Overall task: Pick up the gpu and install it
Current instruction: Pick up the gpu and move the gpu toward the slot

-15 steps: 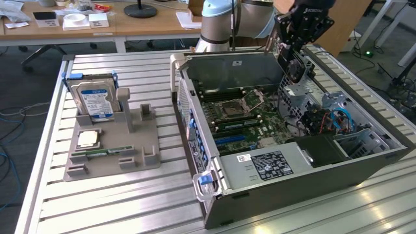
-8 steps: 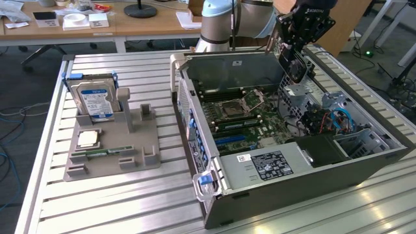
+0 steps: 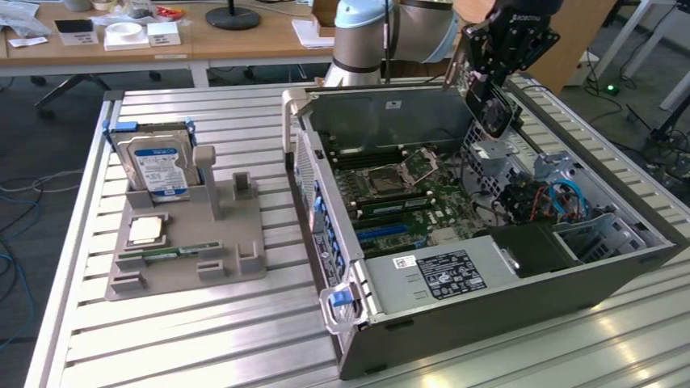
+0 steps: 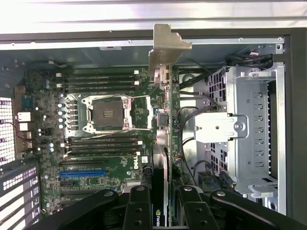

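While the gripper [image 4: 164,191] closes its two black fingers [image 4: 138,203] on the gpu [image 4: 166,124], the card hangs on edge over the open case [image 3: 518,283]. In the upper right of the exterior view the gripper [image 3: 483,73] holds the gpu [image 3: 485,93] by its upper end. The black fan [image 3: 494,111] faces the camera, and the card's lower end sits near the case's far rim. Whether the card touches anything inside cannot be told. From the wrist, the card appears as a thin green edge with its silvery bracket [image 4: 165,45] at the end away from the fingers.

Beneath and beside it lies the motherboard [image 4: 96,143] with a square socket [image 4: 108,114] between rows of dark slots, and a blue slot [image 4: 81,173] nearer the gripper. On the card's other side stands a grey metal drive cage [image 4: 249,124].

The arm [image 3: 389,32] rises behind the case at the top centre of the exterior view. Well apart, at centre left, a grey holder [image 3: 232,234] carries an upright hard drive [image 3: 160,166] and a RAM stick [image 3: 167,255] lying flat. Case and holder both rest on the slatted metal bench [image 3: 216,339].
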Available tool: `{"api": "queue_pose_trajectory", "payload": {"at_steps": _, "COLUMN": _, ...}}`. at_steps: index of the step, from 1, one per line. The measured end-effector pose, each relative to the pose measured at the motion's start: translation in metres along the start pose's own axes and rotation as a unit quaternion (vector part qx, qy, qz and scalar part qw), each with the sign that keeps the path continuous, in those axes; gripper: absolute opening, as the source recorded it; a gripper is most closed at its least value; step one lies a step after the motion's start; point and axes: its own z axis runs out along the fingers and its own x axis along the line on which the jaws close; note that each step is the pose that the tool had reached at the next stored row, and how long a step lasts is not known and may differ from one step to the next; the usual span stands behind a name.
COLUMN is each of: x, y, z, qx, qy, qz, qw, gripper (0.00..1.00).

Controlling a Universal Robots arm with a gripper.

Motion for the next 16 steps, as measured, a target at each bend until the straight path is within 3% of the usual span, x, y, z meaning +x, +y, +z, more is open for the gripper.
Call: {"api": "queue_pose_trajectory", "payload": {"at_steps": 16, "x": -0.0070, "y": 0.0004, "z": 0.0002, "qx": 0.0000, "qy": 0.0000, "qz": 0.000, "qw": 1.0000, "gripper": 0.26}}
